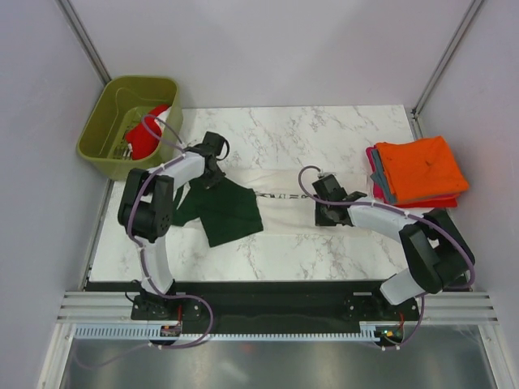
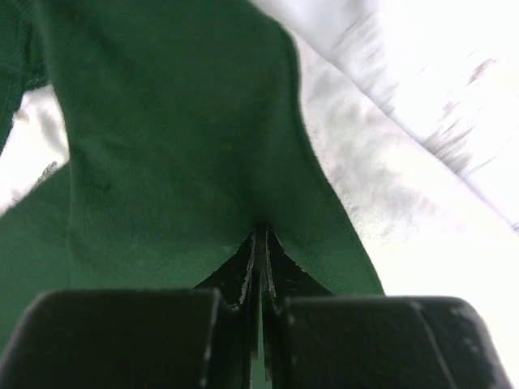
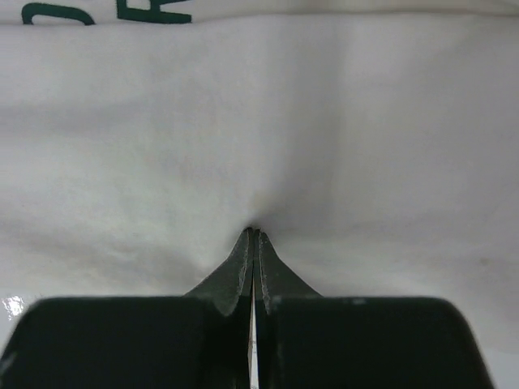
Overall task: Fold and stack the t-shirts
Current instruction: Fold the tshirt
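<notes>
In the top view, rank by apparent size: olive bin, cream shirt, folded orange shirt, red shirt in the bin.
1. cream shirt, edges hard to trace
2. olive bin
3. orange shirt
4. red shirt, partly hidden

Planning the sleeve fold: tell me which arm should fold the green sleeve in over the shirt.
Left, likely. The left gripper is shut on the green sleeve; the right gripper pinches cream cloth away from it.

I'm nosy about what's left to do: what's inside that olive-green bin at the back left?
A red t-shirt lies bunched against the right side of the bin. Anything beneath it is covered, so I can't tell whether more shirts lie there.
</notes>
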Robot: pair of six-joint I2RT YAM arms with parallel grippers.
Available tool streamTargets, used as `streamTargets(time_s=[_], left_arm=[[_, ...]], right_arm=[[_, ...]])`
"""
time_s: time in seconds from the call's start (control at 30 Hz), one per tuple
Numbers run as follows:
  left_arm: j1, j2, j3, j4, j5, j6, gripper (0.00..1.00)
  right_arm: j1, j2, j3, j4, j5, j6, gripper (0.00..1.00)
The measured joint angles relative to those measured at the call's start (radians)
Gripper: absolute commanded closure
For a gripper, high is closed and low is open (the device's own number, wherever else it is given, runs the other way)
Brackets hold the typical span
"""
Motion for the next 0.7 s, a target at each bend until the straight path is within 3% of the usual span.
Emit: streamTargets(time_s=[0.17, 0.3, 0.53, 0.63, 0.7], left_arm=[[0.0, 0.209, 0.304, -0.054, 0.003, 0.042, 0.98], [0.0, 0.389, 0.595, -0.099, 0.056, 0.093, 0.98], [-0.004, 0.62, 0.983, -0.158, 0.19, 0.168, 0.98], [-0.004, 0.693, 1.104, -0.167, 0.259, 0.193, 0.98], [-0.003, 0.74, 1.178, -0.162, 0.317, 0.211, 0.98]], right_arm=[[0.096, 0.01, -0.003, 0.038, 0.041, 0.039, 1.0], [0.252, 0.026, 0.005, 0.058, 0.081, 0.109, 1.0], [0.46, 0.177, 0.137, 0.15, -0.023, 0.209, 1.0], [0.514, 0.269, 0.234, 0.193, -0.085, 0.213, 0.93], [0.536, 0.305, 0.286, 0.205, -0.129, 0.207, 0.76]])
